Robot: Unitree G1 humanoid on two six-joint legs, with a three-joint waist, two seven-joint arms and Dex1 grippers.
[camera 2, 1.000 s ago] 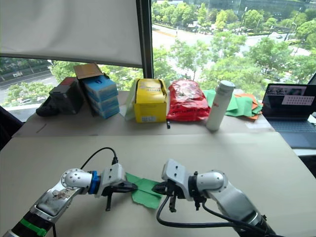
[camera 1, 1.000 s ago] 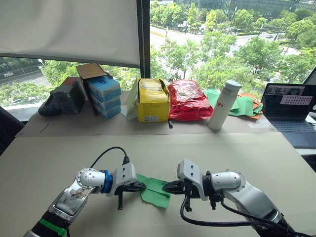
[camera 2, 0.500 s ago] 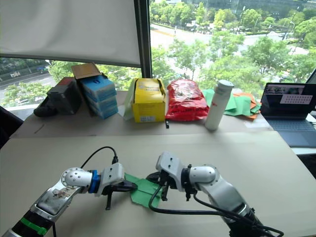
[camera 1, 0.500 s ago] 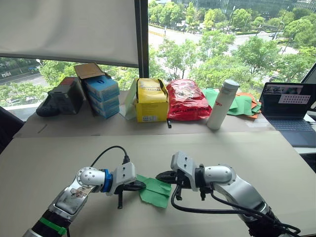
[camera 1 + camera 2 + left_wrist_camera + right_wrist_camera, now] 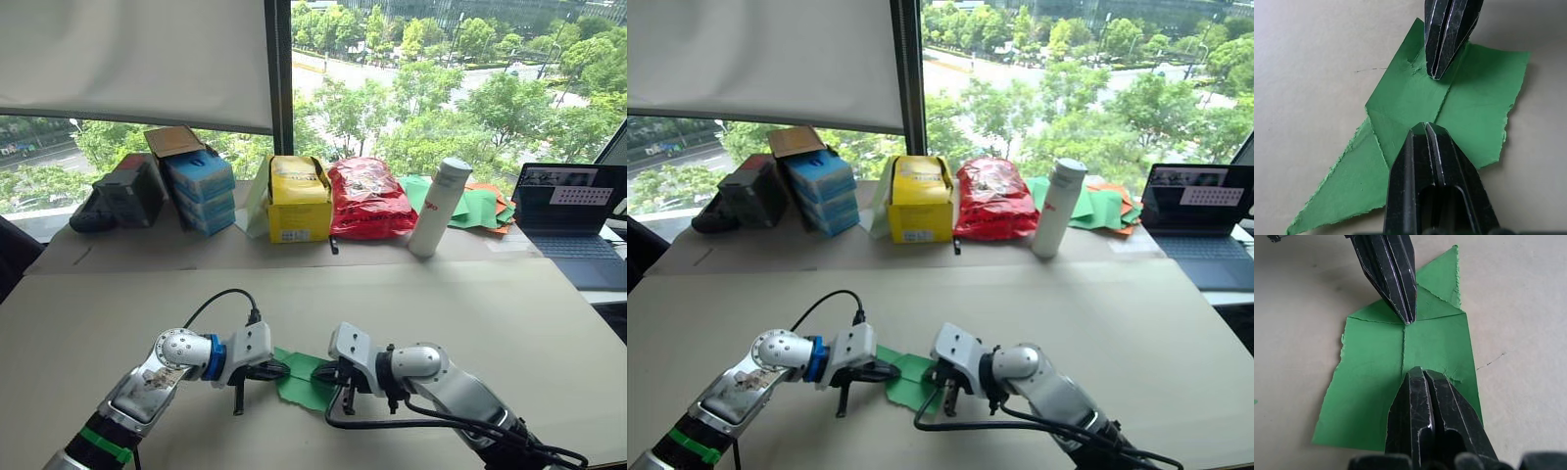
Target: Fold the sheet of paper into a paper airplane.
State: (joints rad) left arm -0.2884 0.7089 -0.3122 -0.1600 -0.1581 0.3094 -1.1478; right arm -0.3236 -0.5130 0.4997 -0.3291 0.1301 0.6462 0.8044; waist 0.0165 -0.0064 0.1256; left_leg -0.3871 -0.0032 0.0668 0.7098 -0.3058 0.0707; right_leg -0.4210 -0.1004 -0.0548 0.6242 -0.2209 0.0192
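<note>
The sheet of paper (image 5: 300, 384) is bright green, partly folded with a pointed end and ragged edges, and lies flat on the tan table near the front. My left gripper (image 5: 283, 370) is shut, its tip pressing down on the paper's centre crease from the left. My right gripper (image 5: 319, 373) is also shut and rests its tip on the same crease from the right. In the left wrist view the left gripper (image 5: 1425, 129) faces the right gripper (image 5: 1437, 74) across the paper (image 5: 1400, 100), a short gap between the tips. The right wrist view shows the paper (image 5: 1376, 382) likewise.
Along the window ledge stand blue boxes (image 5: 201, 188), a yellow box (image 5: 302, 201), a red bag (image 5: 370, 198), a white bottle (image 5: 438, 208) and a pile of green and orange sheets (image 5: 482, 208). A laptop (image 5: 573, 211) sits at the far right.
My right gripper has moved left over the paper and its tip now rests on it closer to the left gripper. The left gripper has stayed put on the paper.
</note>
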